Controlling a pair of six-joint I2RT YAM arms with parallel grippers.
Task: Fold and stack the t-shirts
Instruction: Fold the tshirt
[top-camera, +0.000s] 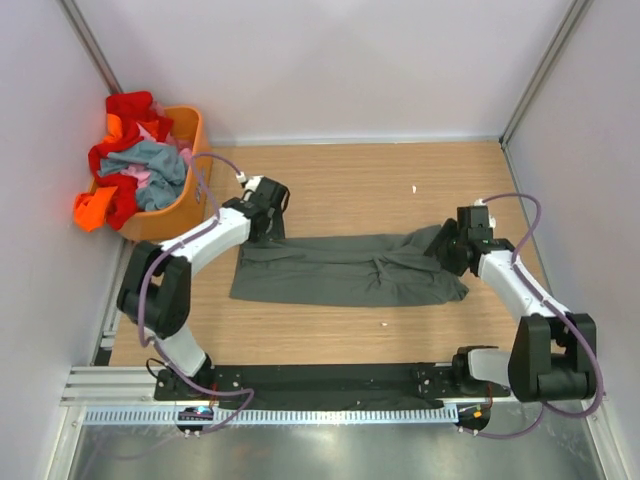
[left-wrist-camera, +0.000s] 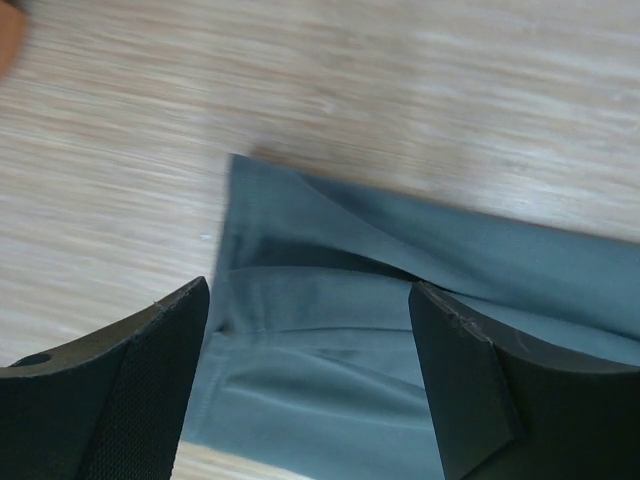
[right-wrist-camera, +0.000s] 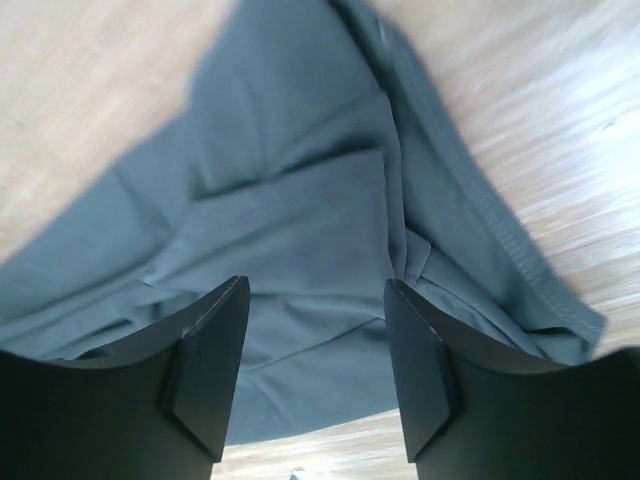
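A t-shirt (top-camera: 340, 270) lies on the table (top-camera: 380, 180), its ends under my left jaws and right jaws; far left, a basket (top-camera: 165, 222) holds other t-shirts (top-camera: 140, 165).

Evenly lit light wood surface (top-camera: 350, 180); plain pale walls (top-camera: 300, 60) rise beyond the left tool (top-camera: 263, 228) and right tool (top-camera: 446, 250); a slotted metal rail (top-camera: 300, 415) lies at the table's near edge.

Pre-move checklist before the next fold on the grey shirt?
1. Left gripper open, nothing pinched: ok.
2. Right gripper open, nothing pinched: ok.
3. Grey t-shirt wholly on the table: ok.
4. Shirt lying flat: not ok, bunched folds at the right gripper's end.
5. Jaws clear of the cloth: cannot tell.
6. Other t-shirts piled in the basket, apart from the grey one: ok.
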